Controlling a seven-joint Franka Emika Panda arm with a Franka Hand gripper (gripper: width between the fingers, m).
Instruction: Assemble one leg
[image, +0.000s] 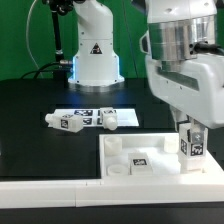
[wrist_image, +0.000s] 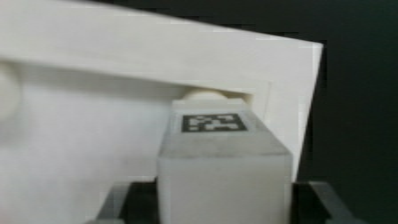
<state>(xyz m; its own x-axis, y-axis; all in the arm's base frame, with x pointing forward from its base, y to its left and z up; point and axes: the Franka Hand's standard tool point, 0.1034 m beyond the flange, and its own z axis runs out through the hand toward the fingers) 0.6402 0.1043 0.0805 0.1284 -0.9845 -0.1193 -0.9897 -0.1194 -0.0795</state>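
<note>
The gripper (image: 190, 130) held the leg (image: 191, 143) clamped upright at the near right corner of the white tray-like piece (image: 128, 170), over a round socket (wrist_image: 212, 97). Any tilt risked jamming it there.

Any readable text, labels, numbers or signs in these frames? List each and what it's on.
No readable words, brands or numbers.
Warning triangle sign on the robot base: symbol only.
Black-and-white square tag on the leg, held between the fingers: pattern, no text.
Similar tags on the flat block in the tray-like piece, the two pieces on the left and the mat under them: too small to make out.
</note>
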